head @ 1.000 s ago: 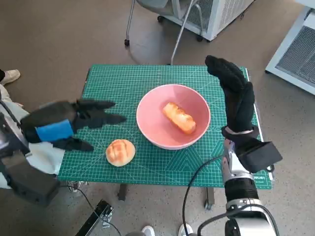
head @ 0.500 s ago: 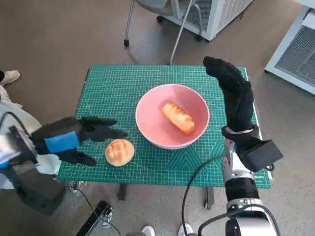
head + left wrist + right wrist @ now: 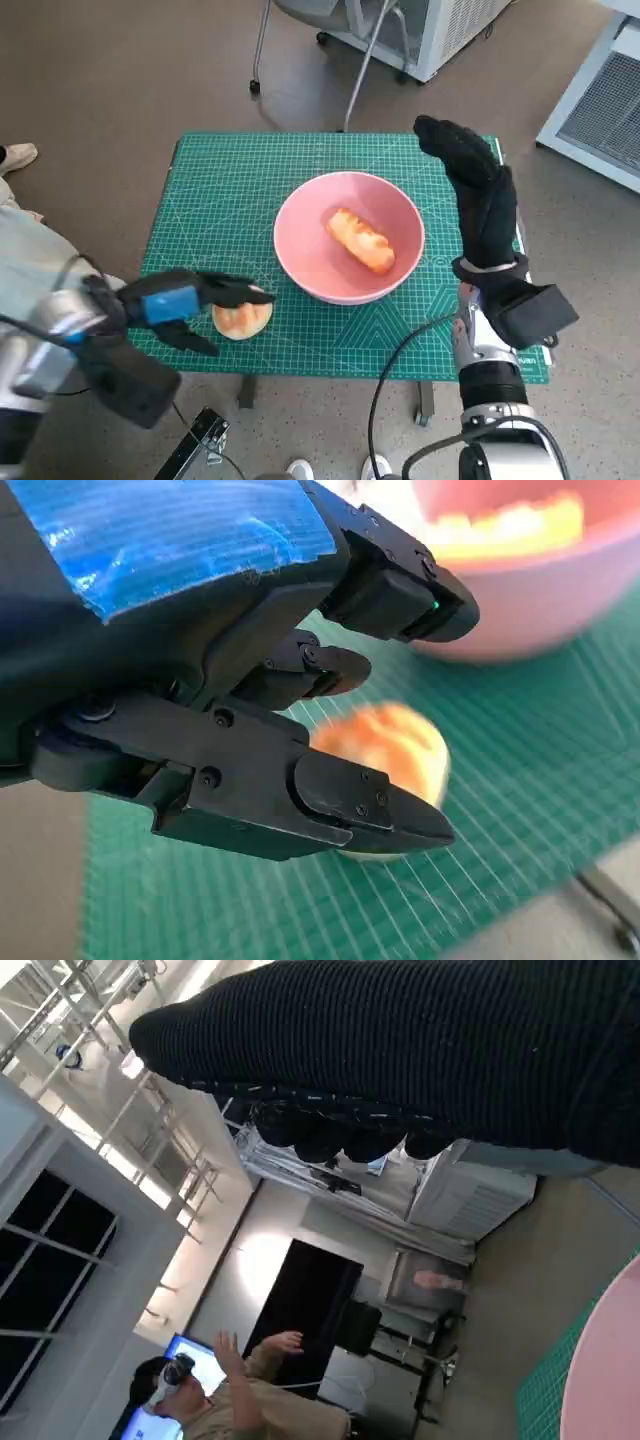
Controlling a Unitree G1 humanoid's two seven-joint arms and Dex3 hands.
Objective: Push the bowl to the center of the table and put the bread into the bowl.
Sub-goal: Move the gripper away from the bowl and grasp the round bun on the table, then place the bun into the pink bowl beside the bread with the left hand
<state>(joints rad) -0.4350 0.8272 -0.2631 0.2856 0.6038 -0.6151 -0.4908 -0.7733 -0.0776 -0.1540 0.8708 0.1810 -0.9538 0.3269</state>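
No text, label, brand, number or sign can be read in any of the three views. The green cutting mat (image 3: 250, 180) on the table is printed with pale grid lines and diagonals, but any figures along its edges are too small to be made out. The blue tape (image 3: 170, 530) on the left robot hand is blank. A lit screen (image 3: 195, 1355) behind the person is too blurred for lettering.

Pink bowl (image 3: 349, 236), green gridded mat (image 3: 230, 180)
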